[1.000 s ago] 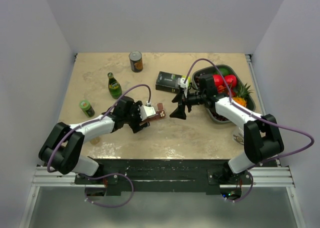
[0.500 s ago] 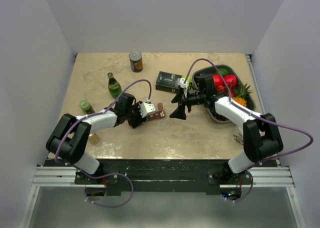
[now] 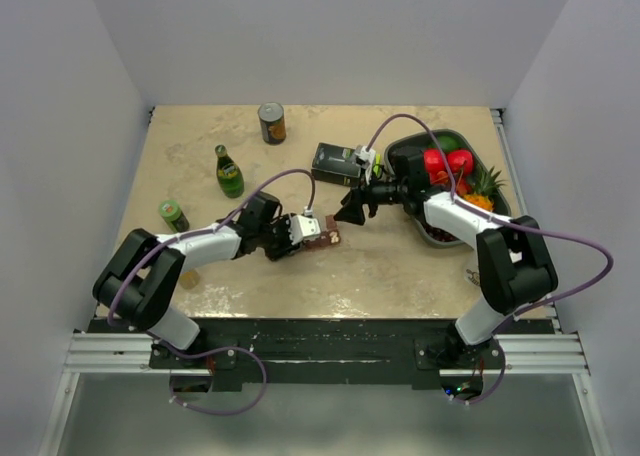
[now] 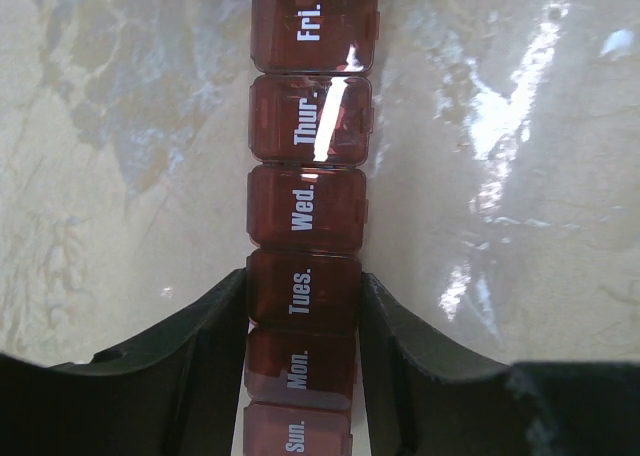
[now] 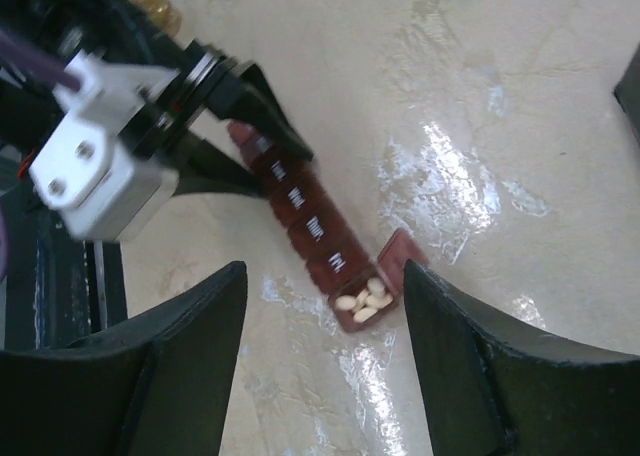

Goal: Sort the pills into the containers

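Where the left jaws clamp the maroon containers (image 4: pixel 308 211) at the Tues. compartment, the strip runs out low over the table (image 3: pixel 400 266), pointing away from them. Its far end compartment stands open, holding pale pills (image 5: pixel 363 301), perhaps five. Just beyond, above it, the right jaws hang spread apart, grasping nothing.

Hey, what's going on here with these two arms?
The left gripper is clamped on a long maroon plastic pill strip at its Tuesday compartment. The right gripper hangs open above the strip's end compartment, whose lid is flipped open with several pale pills inside.
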